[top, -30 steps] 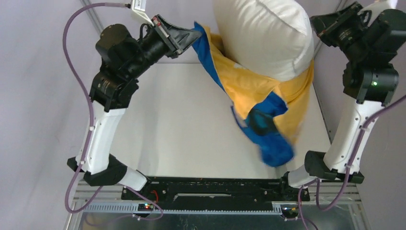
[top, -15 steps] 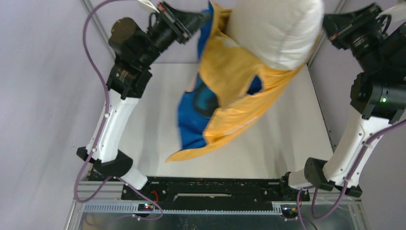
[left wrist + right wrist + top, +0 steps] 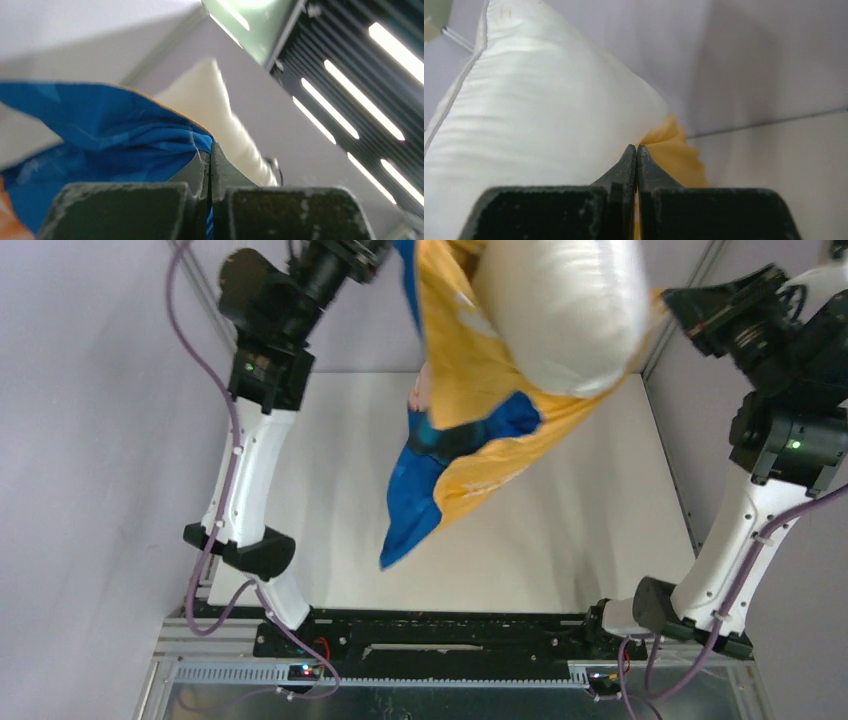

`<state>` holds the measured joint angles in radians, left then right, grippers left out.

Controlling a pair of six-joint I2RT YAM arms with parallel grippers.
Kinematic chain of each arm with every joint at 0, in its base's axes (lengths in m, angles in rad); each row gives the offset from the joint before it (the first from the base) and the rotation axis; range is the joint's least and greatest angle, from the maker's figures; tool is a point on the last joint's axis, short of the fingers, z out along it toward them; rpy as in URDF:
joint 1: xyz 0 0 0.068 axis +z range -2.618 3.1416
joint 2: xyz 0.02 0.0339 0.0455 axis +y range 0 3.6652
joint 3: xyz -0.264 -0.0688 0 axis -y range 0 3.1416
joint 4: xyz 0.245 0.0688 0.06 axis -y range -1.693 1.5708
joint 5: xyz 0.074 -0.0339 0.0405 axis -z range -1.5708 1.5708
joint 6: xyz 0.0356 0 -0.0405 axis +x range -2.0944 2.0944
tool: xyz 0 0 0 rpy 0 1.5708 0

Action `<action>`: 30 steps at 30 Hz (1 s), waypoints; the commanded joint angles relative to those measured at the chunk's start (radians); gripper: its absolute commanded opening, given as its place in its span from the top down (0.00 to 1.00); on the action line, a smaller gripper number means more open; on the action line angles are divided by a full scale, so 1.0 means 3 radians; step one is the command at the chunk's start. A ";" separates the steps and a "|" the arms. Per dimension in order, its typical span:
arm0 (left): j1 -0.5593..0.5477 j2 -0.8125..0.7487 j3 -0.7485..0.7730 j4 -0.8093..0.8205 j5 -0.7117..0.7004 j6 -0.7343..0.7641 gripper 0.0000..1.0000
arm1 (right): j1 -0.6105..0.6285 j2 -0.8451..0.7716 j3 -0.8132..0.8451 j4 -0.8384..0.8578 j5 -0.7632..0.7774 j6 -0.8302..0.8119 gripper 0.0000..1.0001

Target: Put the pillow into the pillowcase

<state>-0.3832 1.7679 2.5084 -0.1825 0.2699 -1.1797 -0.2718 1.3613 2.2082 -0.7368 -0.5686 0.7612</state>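
left wrist: left gripper (image 3: 210,150) is pinching the blue pillowcase (image 3: 110,135) edge, jaws fully closed | right wrist: right gripper (image 3: 636,151) is clamping the orange edge beside the pillow (image 3: 539,125) | top: the pillow is sitting partly inside, hanging above the table (image 3: 330,490)

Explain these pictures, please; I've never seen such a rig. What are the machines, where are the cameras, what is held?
A left arm and a right arm, both robots, are bolted at a white table's near edge. The wide picture looks down from above; the other two come from wrist cameras. The left claw is pinched shut on the blue side of a pillowcase, the right claw on its orange edge beside a white pillow. Both hang over the table.
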 commanded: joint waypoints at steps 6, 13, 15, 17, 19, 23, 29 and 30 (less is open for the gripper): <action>0.0029 -0.0150 0.0413 0.0848 -0.0090 -0.0131 1.00 | 0.0430 -0.0259 -0.0100 0.0406 0.0198 -0.0064 1.00; -0.0069 -0.0057 0.0266 0.0808 0.0084 -0.0230 1.00 | -0.0030 -0.0358 -0.0090 0.0514 0.0088 0.0071 1.00; -0.0478 -0.0099 0.0160 0.0591 0.0278 0.0129 1.00 | -0.0379 -0.0133 0.0077 0.0688 -0.0213 0.0402 1.00; -0.0688 -0.0102 0.0163 0.0450 0.0330 0.0271 1.00 | -0.0350 0.0040 0.0270 0.0664 -0.0234 0.0468 1.00; -0.0585 -0.0047 0.0357 0.0410 0.0267 0.0262 1.00 | -0.0036 0.0079 0.0288 0.0529 -0.0157 0.0350 1.00; 0.0220 -0.0152 0.0093 0.0964 0.0083 -0.0309 1.00 | 0.1021 -0.0171 0.0011 0.0306 0.0475 -0.0284 1.00; 0.0147 0.0043 0.0154 0.0759 0.0404 -0.0382 1.00 | -0.0123 0.0053 0.0155 0.0697 -0.0164 0.0341 1.00; -0.0055 0.0070 0.0232 0.0547 0.0457 -0.0150 1.00 | -0.0286 0.0146 0.0245 0.0743 -0.0227 0.0451 1.00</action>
<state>-0.2539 1.8137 2.4943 -0.0761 0.3946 -1.2842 -0.1505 1.3739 2.1811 -0.6876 -0.5598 0.7719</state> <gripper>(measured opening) 0.003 0.007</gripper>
